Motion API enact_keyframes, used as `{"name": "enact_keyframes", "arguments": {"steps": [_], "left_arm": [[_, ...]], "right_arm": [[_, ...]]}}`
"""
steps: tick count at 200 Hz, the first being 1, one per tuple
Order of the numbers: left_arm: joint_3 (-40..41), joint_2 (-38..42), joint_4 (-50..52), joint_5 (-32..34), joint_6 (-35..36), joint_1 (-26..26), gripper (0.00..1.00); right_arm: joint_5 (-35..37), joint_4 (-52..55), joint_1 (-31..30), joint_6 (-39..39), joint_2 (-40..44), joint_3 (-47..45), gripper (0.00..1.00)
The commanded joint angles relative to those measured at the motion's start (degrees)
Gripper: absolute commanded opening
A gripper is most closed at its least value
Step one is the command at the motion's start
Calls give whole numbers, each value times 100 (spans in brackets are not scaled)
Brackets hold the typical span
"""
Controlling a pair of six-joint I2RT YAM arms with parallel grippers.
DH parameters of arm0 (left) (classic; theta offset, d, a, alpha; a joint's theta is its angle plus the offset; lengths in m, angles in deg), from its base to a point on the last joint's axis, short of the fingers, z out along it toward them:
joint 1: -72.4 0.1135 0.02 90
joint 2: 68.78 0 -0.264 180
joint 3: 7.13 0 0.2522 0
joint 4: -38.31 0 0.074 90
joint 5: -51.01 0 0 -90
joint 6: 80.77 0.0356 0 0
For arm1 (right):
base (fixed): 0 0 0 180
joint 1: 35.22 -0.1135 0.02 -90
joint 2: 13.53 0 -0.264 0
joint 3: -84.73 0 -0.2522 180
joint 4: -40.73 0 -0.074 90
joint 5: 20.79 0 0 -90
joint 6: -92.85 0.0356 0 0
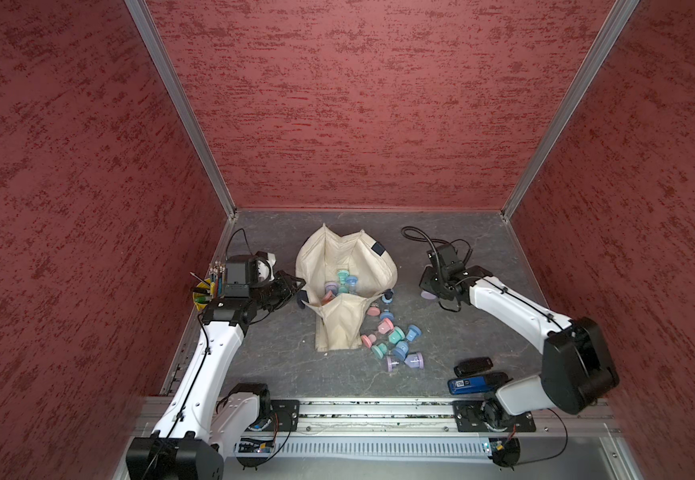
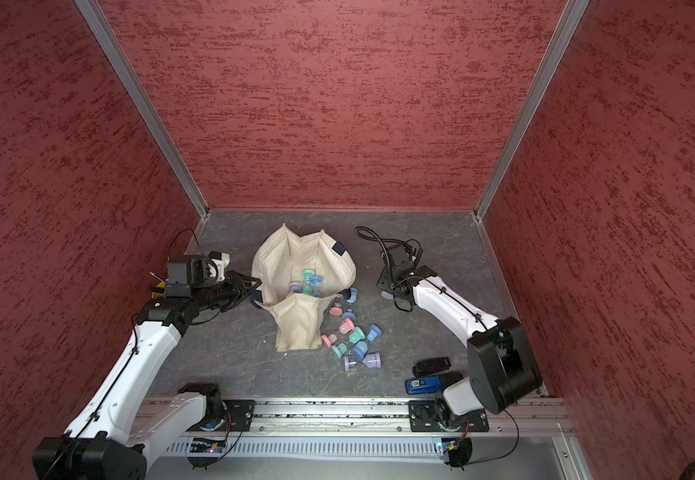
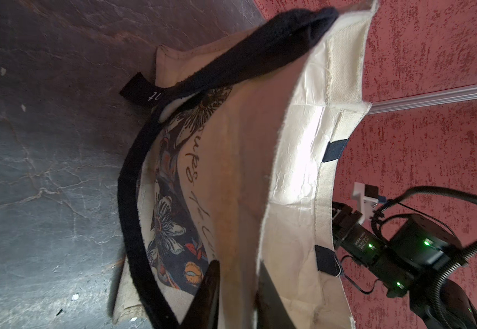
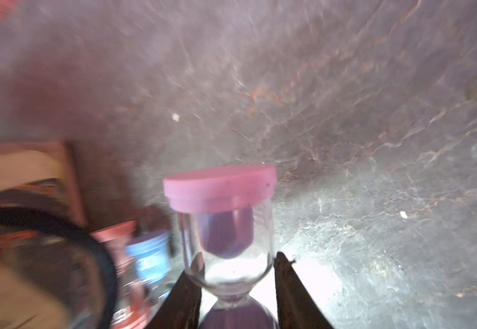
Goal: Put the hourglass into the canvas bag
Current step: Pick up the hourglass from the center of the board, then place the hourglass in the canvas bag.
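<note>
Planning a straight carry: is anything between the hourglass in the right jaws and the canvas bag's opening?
Yes: the canvas bag's raised wall on that side, and a blue hourglass beside its foot. The held hourglass likely must pass over both.

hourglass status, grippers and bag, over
Right gripper shut on pink-capped glass hourglass, outside cream canvas bag. Left gripper astride bag rim, grip unclear. Mouth open.
</note>
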Motion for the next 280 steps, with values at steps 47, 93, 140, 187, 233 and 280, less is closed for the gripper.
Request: {"name": "enact_keyframes", "arguments": {"steps": [47, 93, 140, 187, 233, 280], "left_arm": [[-6, -26, -154, -83, -2, 38, 16], [58, -1, -194, -88, -24, 38, 11], [74, -21, -219, -120, -47, 29, 6], [71, -18, -204, -103, -39, -22, 0], [73, 9, -159, -19, -11, -93, 0], [16, 4, -119, 14, 16, -142, 0]], "right_arm": [[64, 388, -456, 247, 744, 1157, 0], [458, 455, -1070, 311, 681, 1780, 0], [716, 299, -1747, 355, 521, 2153, 0], [876, 234, -2203, 365, 262, 2380, 0], [908, 233, -2468, 269, -92, 2791, 0], [801, 247, -2633, 174, -516, 3163, 0]]}}
